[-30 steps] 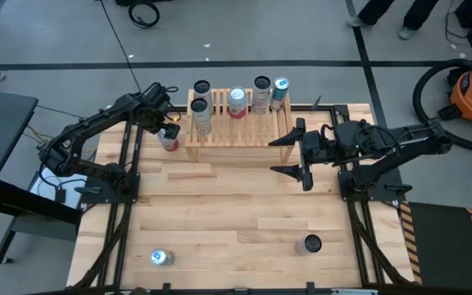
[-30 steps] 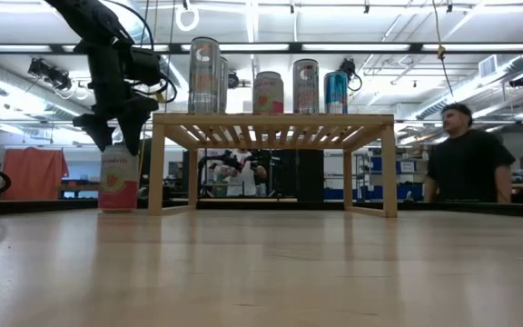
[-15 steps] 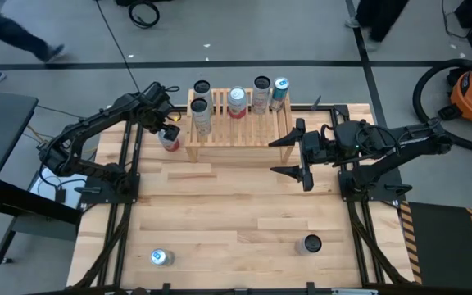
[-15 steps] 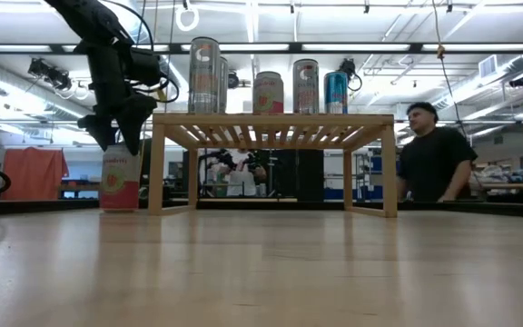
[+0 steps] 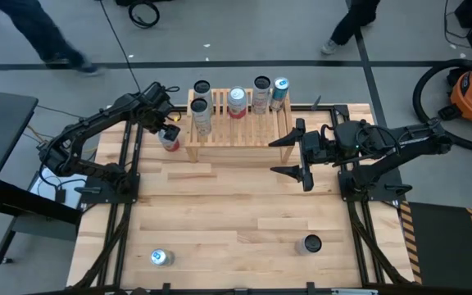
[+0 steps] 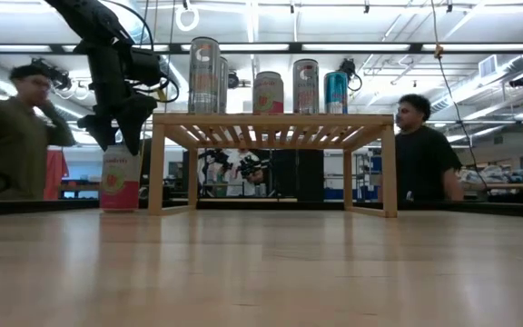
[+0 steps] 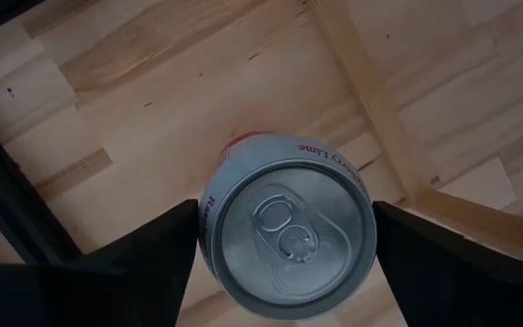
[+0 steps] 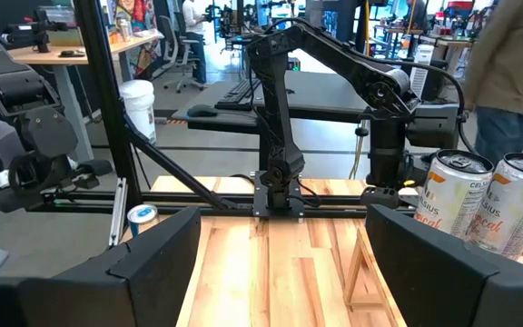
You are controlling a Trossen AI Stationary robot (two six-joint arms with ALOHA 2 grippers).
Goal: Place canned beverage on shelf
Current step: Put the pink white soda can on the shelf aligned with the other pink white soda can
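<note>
Toward the upper left of the high view, the left gripper hangs directly over a pink-and-white can that stands upright on the desk, just outside the left end of the shelf. Its jaws are spread apart on either side of the can's top without clamping it; the left wrist view looks straight down on the lid with a dark finger at each flank, a line-up that suits a descent and grip from above. Low down, the low view shows the gripper's tips about level with the can's rim. Five cans already stand on the shelf's slatted top, mostly along its upper edge in the frame, leaving room on the front slats. At centre right of the high view the right gripper waits beside the shelf's right end, jaws open and empty. Two more cans, one light-topped and one dark, stand near the bottom of the desk.
</note>
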